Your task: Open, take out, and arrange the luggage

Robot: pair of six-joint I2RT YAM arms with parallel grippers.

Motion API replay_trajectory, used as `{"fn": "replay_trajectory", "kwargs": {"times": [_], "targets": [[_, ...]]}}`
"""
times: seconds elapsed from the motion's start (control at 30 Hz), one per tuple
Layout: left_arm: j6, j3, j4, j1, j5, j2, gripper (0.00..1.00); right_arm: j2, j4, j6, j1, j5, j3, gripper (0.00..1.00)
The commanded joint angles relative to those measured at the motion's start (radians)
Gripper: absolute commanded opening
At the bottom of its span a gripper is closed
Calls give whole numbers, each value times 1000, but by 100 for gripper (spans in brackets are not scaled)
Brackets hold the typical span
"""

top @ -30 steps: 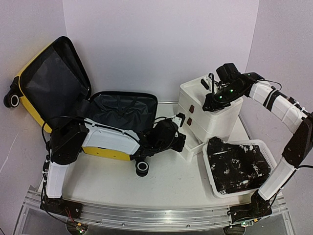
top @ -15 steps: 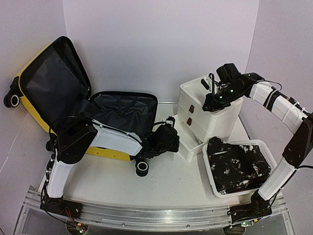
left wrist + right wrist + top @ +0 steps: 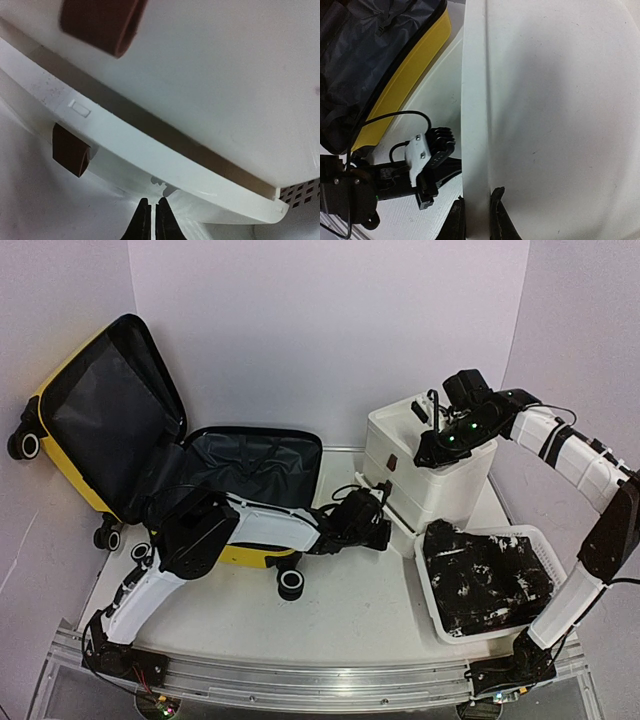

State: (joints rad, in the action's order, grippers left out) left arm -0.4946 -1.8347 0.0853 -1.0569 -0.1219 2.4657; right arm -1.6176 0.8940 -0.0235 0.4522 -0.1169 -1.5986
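The yellow luggage (image 3: 245,465) lies open at the left of the desk (image 3: 360,610). Its lid leans up against the left wall and its base rests flat, and the dark lining shows nothing left inside from above. To the right, a white basket (image 3: 428,600) holds a heap of dark things (image 3: 487,580), just in front of a white cabinet (image 3: 440,485).

The left claw (image 3: 383,523) reaches across from the luggage to the cabinet's bottom drawer (image 3: 165,160). Its fingers are pinched nearly together and hold nothing, and the tips are at the drawer front beside a brown handle (image 3: 71,150). A thin dark gap above the drawer front suggests it is not quite pushed home. The right claw (image 3: 432,452) sits at the cabinet's top and is closed narrowly across its front rim, apparently to steady it.

Opening looks done, and so does the taking out, as far as the pictures show. The arranging appears to be at a late stage. What seems left is seating the drawer, releasing the cabinet, and tidying anything else. Whether anything lies inside the drawers cannot be told.
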Motion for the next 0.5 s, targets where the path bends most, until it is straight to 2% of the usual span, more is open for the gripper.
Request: {"fn": "replay_trajectory", "kwargs": {"times": [0.0,0.23,0.33,0.47], "targets": [[19,-130,66,38,201,58,7,7,31,-87,22,-92,35,0],[53,-212,79,63,299,109,16,15,-6,-153,29,-145,74,0],[46,-223,85,69,333,116,24,19,-31,-183,30,-168,84,0],[46,-167,86,72,316,74,31,22,-40,-214,28,-84,86,0]]}}
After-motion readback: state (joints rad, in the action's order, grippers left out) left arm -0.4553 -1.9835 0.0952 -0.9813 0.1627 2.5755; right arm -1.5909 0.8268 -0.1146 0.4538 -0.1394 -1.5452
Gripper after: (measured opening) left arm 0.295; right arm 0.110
